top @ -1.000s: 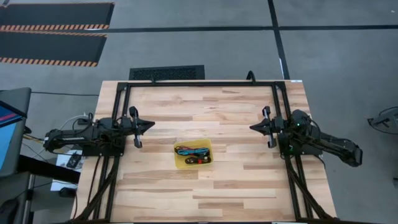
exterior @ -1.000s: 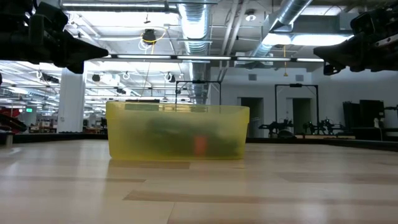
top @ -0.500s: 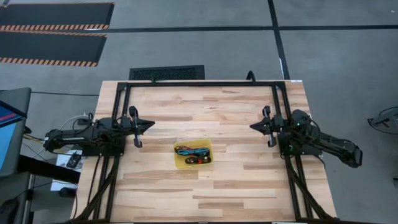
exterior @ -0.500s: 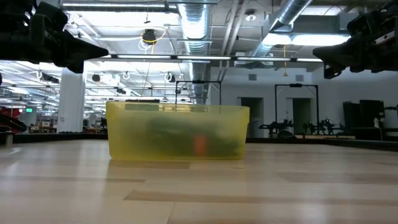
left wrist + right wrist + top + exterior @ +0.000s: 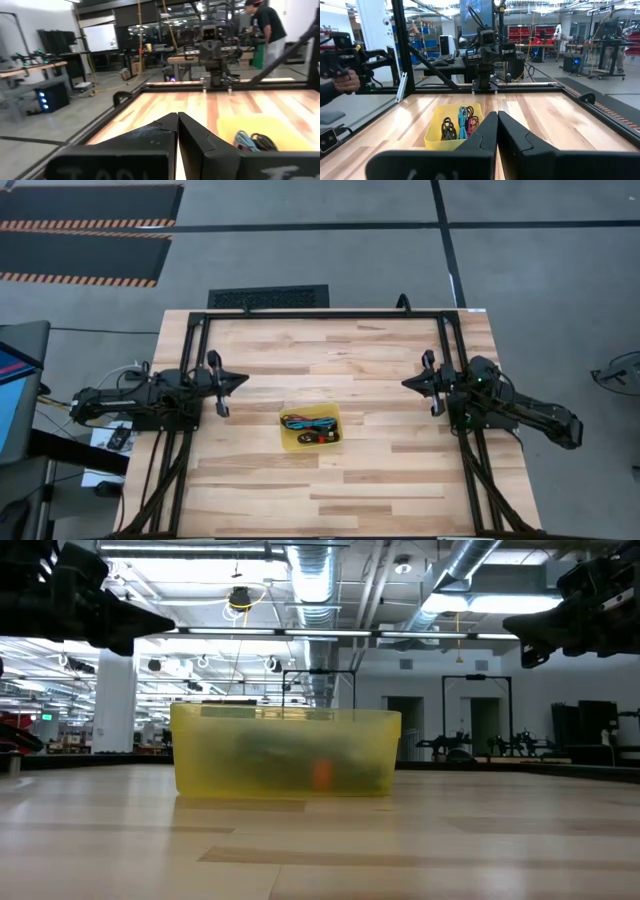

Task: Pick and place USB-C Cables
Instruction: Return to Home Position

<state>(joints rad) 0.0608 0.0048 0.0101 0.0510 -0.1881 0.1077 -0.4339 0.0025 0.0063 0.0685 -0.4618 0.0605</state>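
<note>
Pale lettering on the left gripper's (image 5: 243,381) body is cut off at the bottom of its wrist view and cannot be read. The cables (image 5: 308,427) lie bundled in the yellow tray (image 5: 310,447), just below the high view's centre, strands mostly along the tray's left-right length. Left gripper sits centre-left, right gripper (image 5: 405,384) centre-right, both pinched closed, tips facing each other, well apart from the tray.

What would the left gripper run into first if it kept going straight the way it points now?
Probably the right gripper, which faces the left gripper across the table. The line between them looks free: the yellow tray sits off to one side and lower, so it would likely be missed.
</note>
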